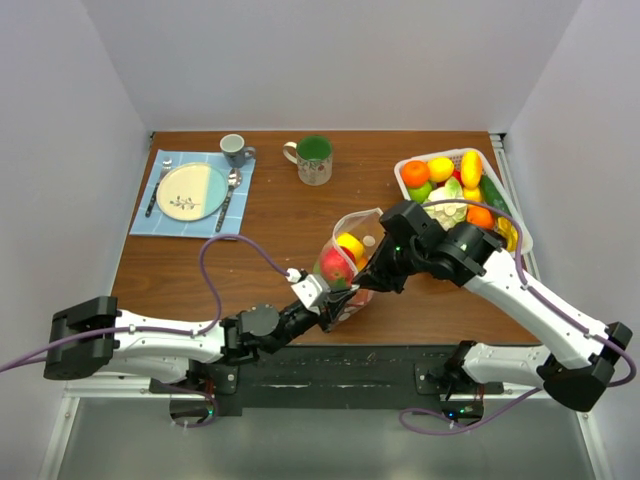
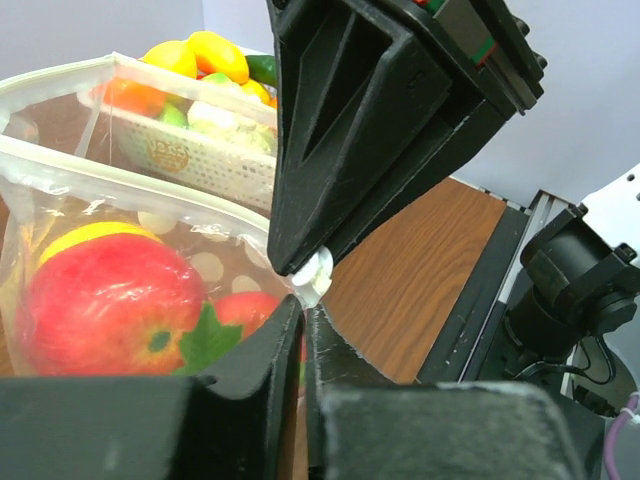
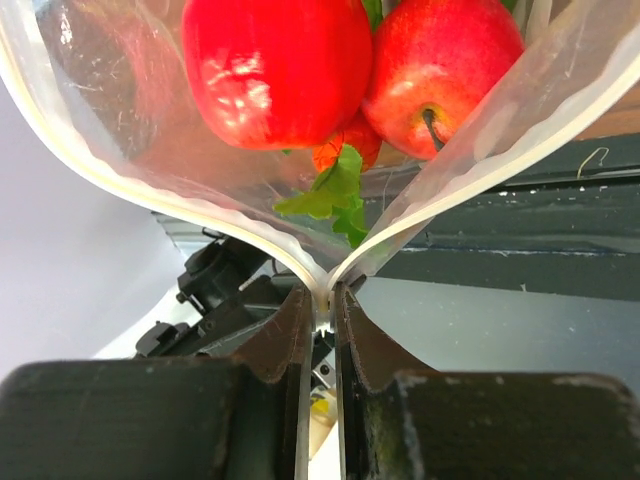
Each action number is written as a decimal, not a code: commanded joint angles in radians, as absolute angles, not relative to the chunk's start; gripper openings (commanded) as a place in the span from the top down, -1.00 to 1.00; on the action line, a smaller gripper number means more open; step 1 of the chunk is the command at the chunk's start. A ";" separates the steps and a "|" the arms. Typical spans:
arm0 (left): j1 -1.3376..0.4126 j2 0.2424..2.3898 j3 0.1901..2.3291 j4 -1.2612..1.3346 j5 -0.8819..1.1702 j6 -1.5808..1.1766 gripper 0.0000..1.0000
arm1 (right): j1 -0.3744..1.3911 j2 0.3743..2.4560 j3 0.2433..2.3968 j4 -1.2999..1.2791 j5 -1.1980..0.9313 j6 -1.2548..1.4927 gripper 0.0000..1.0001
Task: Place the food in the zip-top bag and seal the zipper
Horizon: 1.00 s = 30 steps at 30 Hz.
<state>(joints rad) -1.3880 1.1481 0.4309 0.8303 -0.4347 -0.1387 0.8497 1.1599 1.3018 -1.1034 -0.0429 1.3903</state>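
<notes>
**Both arms pinch the loaded bag at its mouth**

The zip-top bag (image 1: 358, 226) hangs between the two arms above the middle of the wooden tabletop (image 1: 270, 215), nearer the front edge than the back. Its mouth gapes open towards the far side. Inside it lie a red apple (image 1: 336, 268) and a yellow piece (image 1: 349, 243). The right wrist camera shows a second red apple (image 3: 440, 60) pressed against the first, with a green leaf (image 3: 335, 190) below them.

The left gripper (image 1: 325, 295) has its fingers together on the bag's near corner, with the thin plastic edge caught between them. In the left wrist view the zipper (image 2: 130, 180) runs away from that corner as a pale strip, the mouth spread wide behind it.

The right gripper (image 1: 372, 272) comes in from the other side, very close to the left one. Its fingers (image 3: 285, 340) are clamped on the zipper just where the two sides of the mouth meet. Beyond that pinch the two strips part in a V.

At the back right stands a white basket (image 1: 436, 156) heaped with orange, yellow, green and red toy fruit. At the back left a plate (image 1: 165, 195) sits on a blue placemat (image 1: 145, 222), with a fork (image 1: 158, 188) on one side and a spoon (image 1: 230, 195) on the other. A grey mug (image 1: 236, 150) stands at the mat's far corner, and a green cup (image 1: 315, 160) stands near the back middle.
</notes>
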 commanded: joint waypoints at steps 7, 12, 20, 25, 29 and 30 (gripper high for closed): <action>-1.394 1.150 0.509 0.851 -0.468 -0.104 0.54 | 0.851 1.180 1.367 -1.129 -0.028 1.396 0.95; -1.401 1.154 0.522 0.848 -0.474 -0.089 1.00 | 0.850 1.183 1.374 -1.131 -0.028 1.396 0.97; -1.427 1.129 0.494 0.879 -0.476 -0.058 1.00 | 0.851 1.180 1.378 -1.141 -0.002 1.400 0.98; -1.439 1.094 0.463 0.896 -0.454 -0.061 1.00 | 0.848 1.190 1.390 -1.131 0.037 1.394 0.96; -1.443 1.074 0.454 0.878 -0.439 -0.067 1.00 | 0.830 1.209 1.400 -1.121 0.054 1.368 0.96; -1.448 1.060 0.453 0.871 -0.433 -0.071 1.00 | 0.825 1.213 1.404 -1.121 0.064 1.364 0.95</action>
<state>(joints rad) -1.4231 1.1164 0.4557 0.7845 -0.4759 -0.0742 0.8497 1.1950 1.3594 -1.1259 -0.0376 1.3834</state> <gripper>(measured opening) 0.015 0.117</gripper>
